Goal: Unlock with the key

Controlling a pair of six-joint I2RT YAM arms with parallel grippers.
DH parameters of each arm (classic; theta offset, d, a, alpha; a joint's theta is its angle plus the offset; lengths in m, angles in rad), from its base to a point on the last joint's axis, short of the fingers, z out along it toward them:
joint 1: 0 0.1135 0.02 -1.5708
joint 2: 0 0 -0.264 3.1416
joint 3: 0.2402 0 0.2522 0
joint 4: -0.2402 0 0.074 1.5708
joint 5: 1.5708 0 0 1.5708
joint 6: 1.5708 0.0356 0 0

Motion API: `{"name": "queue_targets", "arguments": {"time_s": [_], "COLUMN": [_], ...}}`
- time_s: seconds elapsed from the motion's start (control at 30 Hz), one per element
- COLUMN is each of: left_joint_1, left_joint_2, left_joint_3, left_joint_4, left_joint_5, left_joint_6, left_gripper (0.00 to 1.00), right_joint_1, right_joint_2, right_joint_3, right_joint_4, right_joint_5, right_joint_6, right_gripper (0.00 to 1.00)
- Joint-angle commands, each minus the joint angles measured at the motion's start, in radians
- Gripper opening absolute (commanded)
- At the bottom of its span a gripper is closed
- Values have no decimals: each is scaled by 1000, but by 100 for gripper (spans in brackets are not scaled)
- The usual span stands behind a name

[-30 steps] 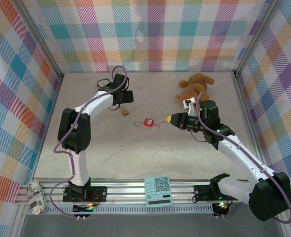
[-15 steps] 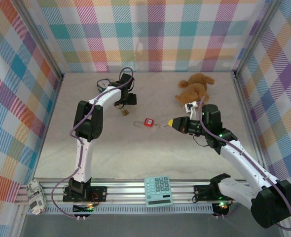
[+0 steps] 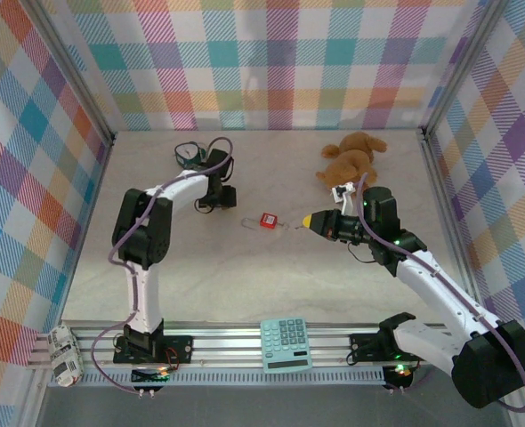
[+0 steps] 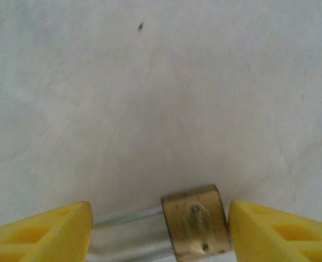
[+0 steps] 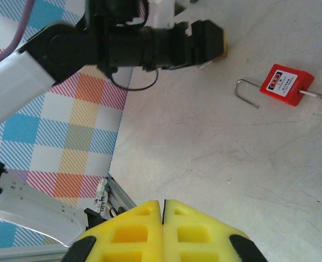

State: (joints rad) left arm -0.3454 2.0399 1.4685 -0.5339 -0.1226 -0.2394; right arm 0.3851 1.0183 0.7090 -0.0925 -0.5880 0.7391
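A small brass padlock with a silver shackle lies on the pale table between the yellow fingers of my left gripper. The jaws are open, with the padlock's brass body against the right finger and its shackle reaching the left one. From above, the left gripper covers that padlock. A red padlock lies mid-table, its shackle swung out. A thin metal piece with a wire ring juts from its end; I cannot tell whether that is the key. My right gripper is shut and empty, just right of it.
A brown teddy bear lies at the back right. A teal calculator rests on the front rail. Plaid walls close in the left, back and right sides. A round teal object sits behind the left gripper.
My left gripper has come down and toward me over the brass padlock, which was in plain sight before, and its jaws have narrowed. The right arm has barely moved.
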Motion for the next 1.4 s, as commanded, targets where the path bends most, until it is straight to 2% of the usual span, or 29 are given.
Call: {"name": "queue_targets", "arguments": {"time_s": [0.0,0.13,0.3,0.43,0.6,0.83,1.07,1.37], "left_joint_1": [-21,-66,-72,-60,-17,22,28,26], "left_joint_2": [-96,-144,-198,-190,-75,109,83,-102], "left_joint_3": [-87,-200,-262,-172,1,155,43,-194], "left_joint_4": [66,125,160,118,82,22,93,165], "left_joint_5": [47,102,147,85,118,115,103,152], "left_joint_6": [-33,-76,-103,-34,8,28,16,-51], "left_gripper": [63,62,62,64,63,63,63,64], "right_joint_1": [-8,-8,-8,-8,-8,-8,-7,-8], "right_joint_2": [-9,-3,-13,-14,-7,-16,-26,-11], "right_joint_3": [30,43,52,50,46,43,47,60], "right_joint_4": [-7,-16,-38,-41,-32,-45,-62,-55], "right_joint_5": [-26,-26,-15,-9,-8,2,6,13], "right_joint_6": [-32,-46,-66,-71,-57,-52,-63,-70], "right_gripper": [4,4,4,4,4,4,4,4]}}
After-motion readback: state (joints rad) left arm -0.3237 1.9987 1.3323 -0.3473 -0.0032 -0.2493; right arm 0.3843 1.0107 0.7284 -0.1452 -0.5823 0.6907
